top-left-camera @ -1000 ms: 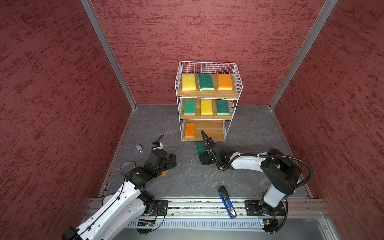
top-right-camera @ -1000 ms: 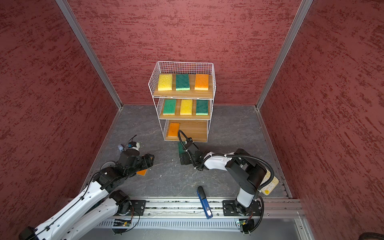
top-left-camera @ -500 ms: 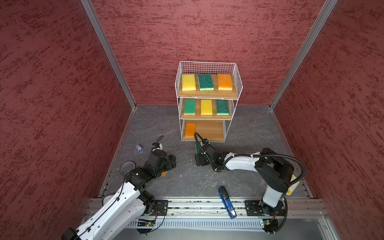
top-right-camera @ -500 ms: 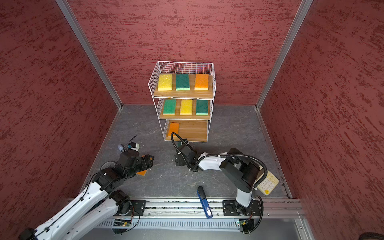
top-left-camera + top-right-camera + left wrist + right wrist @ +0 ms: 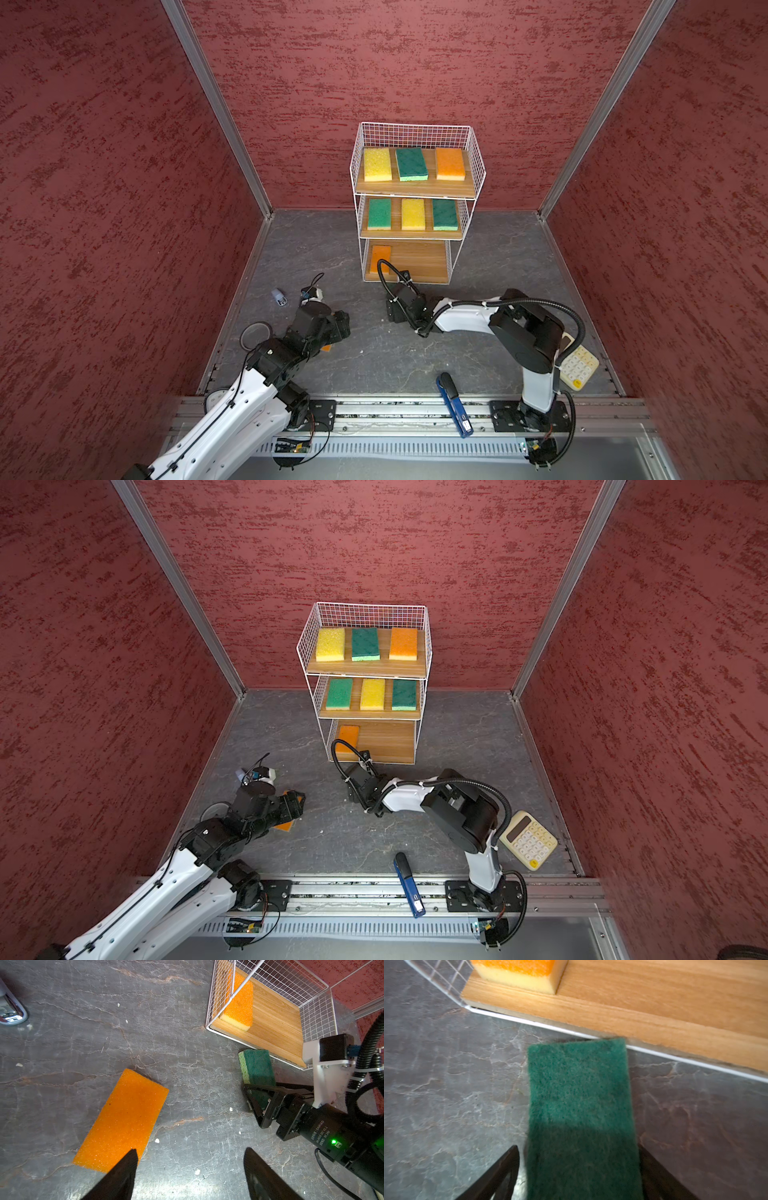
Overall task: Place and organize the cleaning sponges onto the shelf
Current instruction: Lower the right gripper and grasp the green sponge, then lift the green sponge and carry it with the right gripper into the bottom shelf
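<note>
Both top views: the shelf (image 5: pixel 413 135) carries seven sponges (image 5: pixel 411 164), three on each upper board and one orange one (image 5: pixel 381 258) at the bottom board's left. The bare wood beside it seems kept for the two on the floor (image 5: pixel 374 365). The right gripper (image 5: pixel 394 308) lies low before the shelf, and the left gripper (image 5: pixel 341 327) hovers over the loose orange sponge (image 5: pixel 286 825).

Left wrist view: the left fingers (image 5: pixel 124 1174) stand wide apart and empty, one tip above that sponge's corner.

Right wrist view: the green sponge (image 5: pixel 581 1105) lies flat, pointing into the bottom tier. The right fingers (image 5: pixel 511 1156) flank its long sides; whether they squeeze it cannot be told.
</note>
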Motion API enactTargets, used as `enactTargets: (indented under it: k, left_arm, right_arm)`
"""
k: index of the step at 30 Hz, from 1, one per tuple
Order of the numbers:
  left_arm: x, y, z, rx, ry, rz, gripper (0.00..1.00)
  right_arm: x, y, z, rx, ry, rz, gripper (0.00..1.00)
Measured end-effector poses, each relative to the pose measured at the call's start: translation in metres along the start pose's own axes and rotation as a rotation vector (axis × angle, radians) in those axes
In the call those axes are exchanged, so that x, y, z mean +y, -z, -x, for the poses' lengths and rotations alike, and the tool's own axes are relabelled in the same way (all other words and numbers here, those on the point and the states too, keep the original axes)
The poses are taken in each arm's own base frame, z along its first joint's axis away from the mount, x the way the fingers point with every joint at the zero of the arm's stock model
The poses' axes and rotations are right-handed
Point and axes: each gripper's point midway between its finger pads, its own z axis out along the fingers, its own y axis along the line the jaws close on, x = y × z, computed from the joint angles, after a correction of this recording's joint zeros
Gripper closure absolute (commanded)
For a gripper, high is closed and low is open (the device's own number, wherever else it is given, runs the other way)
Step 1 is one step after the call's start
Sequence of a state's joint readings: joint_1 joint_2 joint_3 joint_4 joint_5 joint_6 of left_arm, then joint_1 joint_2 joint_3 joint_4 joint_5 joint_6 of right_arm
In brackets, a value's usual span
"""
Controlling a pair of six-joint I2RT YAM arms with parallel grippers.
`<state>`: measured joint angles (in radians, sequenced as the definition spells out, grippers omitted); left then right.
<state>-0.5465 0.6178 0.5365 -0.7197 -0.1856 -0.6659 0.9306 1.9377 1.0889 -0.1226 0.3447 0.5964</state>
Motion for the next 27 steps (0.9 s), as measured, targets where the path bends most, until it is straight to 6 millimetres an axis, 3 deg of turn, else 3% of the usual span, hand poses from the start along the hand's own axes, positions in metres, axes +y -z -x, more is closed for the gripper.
enactTargets:
  k: [9,15,27]
  left_arm:
    - [0.003,0.006,-0.001,-0.019,0.012,-0.019,0.21]
    - [0.004,0.012,-0.004,-0.032,0.032,-0.056,0.2]
    - [0.003,0.007,-0.013,0.009,0.03,-0.061,0.2]
  right_arm:
    - [-0.014,0.003,-0.006,-0.008,-0.009,-0.047,0.32]
    - [-0.028,0.012,-0.014,-0.005,-0.038,-0.071,0.32]
    - [-0.037,0.016,-0.019,0.007,-0.074,-0.102,0.18]
